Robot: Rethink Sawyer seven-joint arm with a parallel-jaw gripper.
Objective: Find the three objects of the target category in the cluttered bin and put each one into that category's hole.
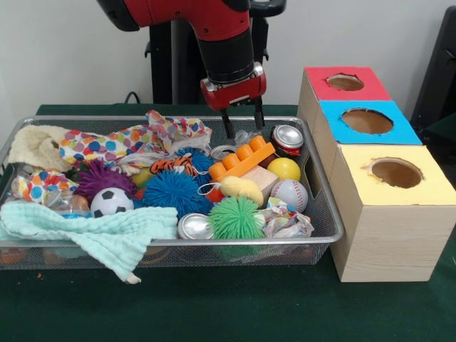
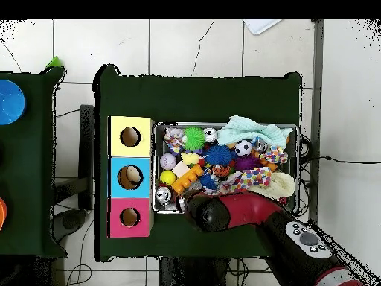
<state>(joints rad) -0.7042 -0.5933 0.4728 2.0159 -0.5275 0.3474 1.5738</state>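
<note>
The wire-mesh bin (image 1: 335, 229) lies on the green table, full of toys; it also shows in the overhead view (image 2: 155, 149). My gripper (image 1: 244, 122) hangs open over the bin's far right part, its fingers (image 1: 228, 127) apart and holding nothing. Just under it a clear crinkly plastic container (image 1: 244, 137) shows beside a silver can (image 1: 288, 137). Another clear crinkly container (image 1: 60, 205) lies at the bin's left, partly under cloth. The blue-topped box's hole (image 1: 367, 121) is to the right of the bin; in the overhead view the hole (image 2: 131, 176) shows something pale inside. In the overhead view the arm hides the gripper.
The red-topped box (image 1: 345, 82) and the yellow-topped box (image 1: 396, 172) flank the blue one. In the bin are dotted paper wads (image 1: 107, 146), a mint cloth (image 1: 92, 231) draped over the near rim, a second can (image 1: 194, 226), an orange brick (image 1: 242, 158) and several balls.
</note>
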